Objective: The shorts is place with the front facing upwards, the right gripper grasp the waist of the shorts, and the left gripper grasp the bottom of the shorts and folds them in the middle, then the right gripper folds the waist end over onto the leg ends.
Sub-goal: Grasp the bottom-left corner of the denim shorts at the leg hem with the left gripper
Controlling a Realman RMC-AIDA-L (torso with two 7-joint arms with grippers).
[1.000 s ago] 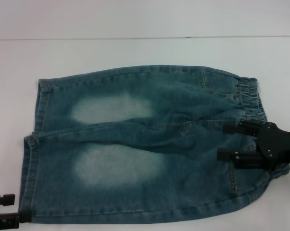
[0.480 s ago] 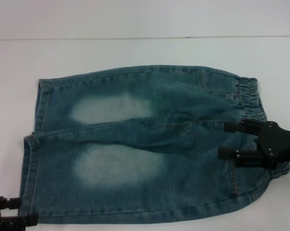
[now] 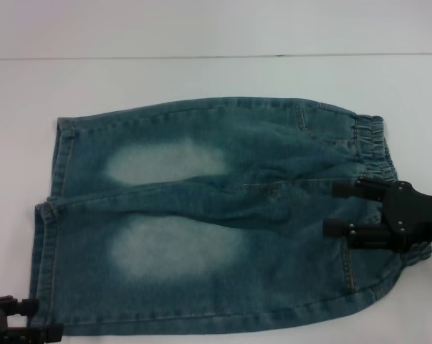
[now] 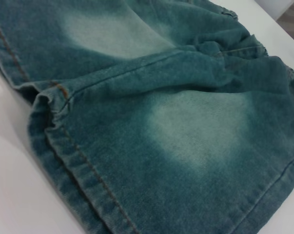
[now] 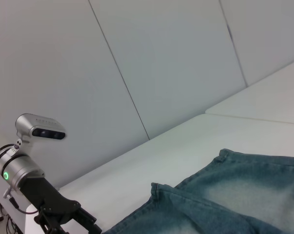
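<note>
Denim shorts (image 3: 216,215), flat on white counter (image 3: 201,79); grasp stage.
Right tool (image 3: 342,209) spread above waist (image 3: 373,147); left tool (image 3: 26,321) spread beside leg hems (image 3: 47,236). Next: both lower and clamp.

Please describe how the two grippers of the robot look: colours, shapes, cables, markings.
The right gripper is all black, with two straight parallel fingers on a broad angular body that bears small silver screws and a small white label. The left gripper is black too, behind a silver cylindrical cuff with a green light, a thin dark cable and a silver camera above.
</note>
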